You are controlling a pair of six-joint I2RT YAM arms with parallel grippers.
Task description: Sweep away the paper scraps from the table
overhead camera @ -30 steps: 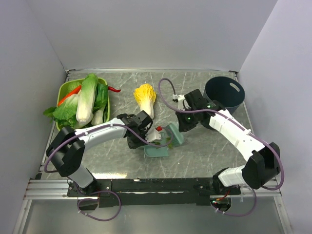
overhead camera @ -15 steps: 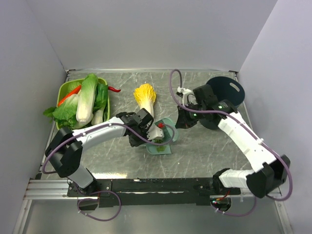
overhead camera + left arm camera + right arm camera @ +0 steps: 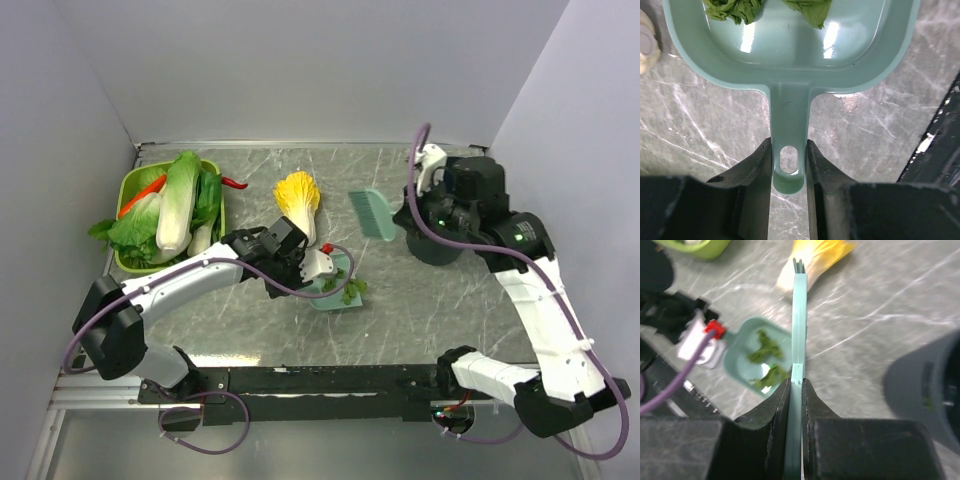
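Near the middle of the table [image 3: 420, 310], the left gripper [image 3: 788, 160] is clamped on the handle of the dustpan [image 3: 790, 50]. The paper scraps [image 3: 810, 10] lie inside it, toward its open lip. In the overhead view one bit sits right at that lip, and I cannot tell whether it hangs over. No loose scraps show on the bare slab, so the gathering looks done and emptying the pan is what remains.

At 1 o'clock from the pan, the right gripper [image 3: 796, 390] pinches the brush [image 3: 799, 315] edge-on, held above the table. The bin [image 3: 925, 390] stands at 2 o'clock, partly under the right arm, close to the right wall. The way there looks open. The cabbage half [image 3: 815, 255] lies at 11 o'clock, and the basket [image 3: 130, 190] at 10 o'clock against the left wall.
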